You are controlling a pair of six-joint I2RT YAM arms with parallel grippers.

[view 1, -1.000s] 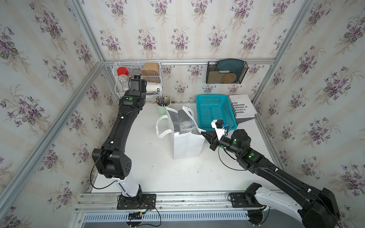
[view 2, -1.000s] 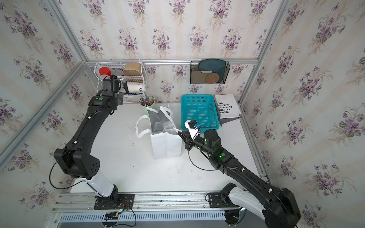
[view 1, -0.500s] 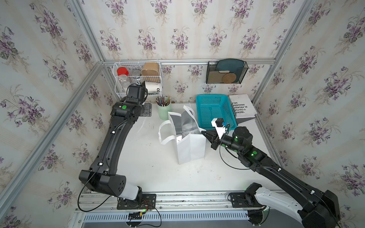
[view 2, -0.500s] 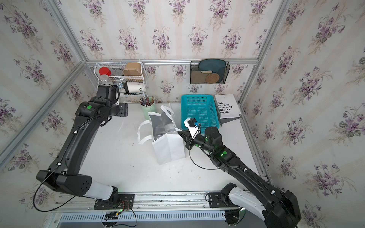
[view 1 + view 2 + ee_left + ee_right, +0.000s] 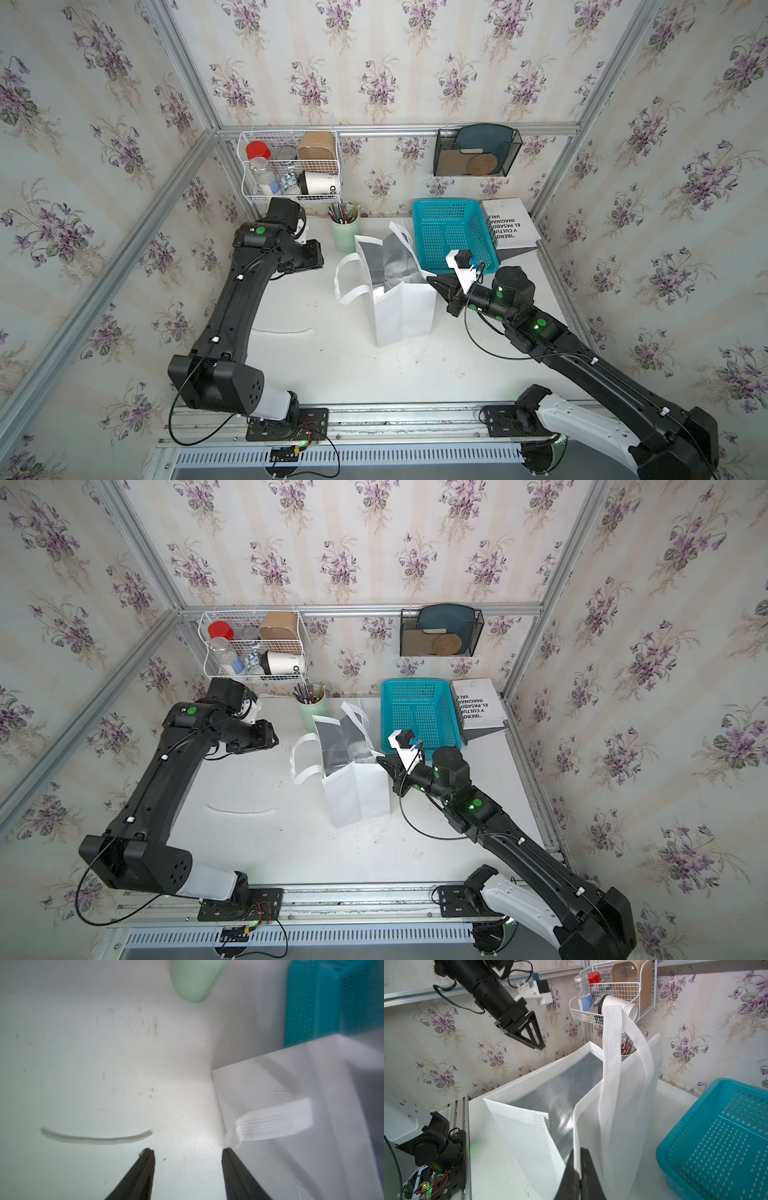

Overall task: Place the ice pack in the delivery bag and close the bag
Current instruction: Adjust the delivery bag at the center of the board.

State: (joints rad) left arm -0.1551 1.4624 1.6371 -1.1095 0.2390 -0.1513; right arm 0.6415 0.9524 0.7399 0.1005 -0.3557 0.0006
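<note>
The boxy white delivery bag with shiny silver foil lining (image 5: 403, 316) stands upright on the white desk (image 5: 324, 374) with its mouth gaping. The right fingers (image 5: 579, 1152) are pressed together on the bag's top rim, pinching a fold of its white wall on the side nearest the right arm.

The left fingers (image 5: 187, 1150) stand apart with a clear gap and nothing between them. They hang above bare desk on the opposite side of the bag, clear of its rim. One flat white strap handle (image 5: 274, 1122) droops down that side of the bag and ends just beside one fingertip; whether they touch I cannot tell. The other strap (image 5: 610, 1064) arches above the bag's mouth.

The ice pack cannot be made out. Inside the bag the glinting foil hides whatever lies at the bottom.

A turquoise perforated plastic basket (image 5: 453, 237) sits just behind the bag, on the right arm's side. A mint-green cup of pencils (image 5: 345, 235) stands behind the bag, on the left arm's side. A thin curved white strip (image 5: 282, 331) lies flat on the desk, well apart from the bag.
</note>
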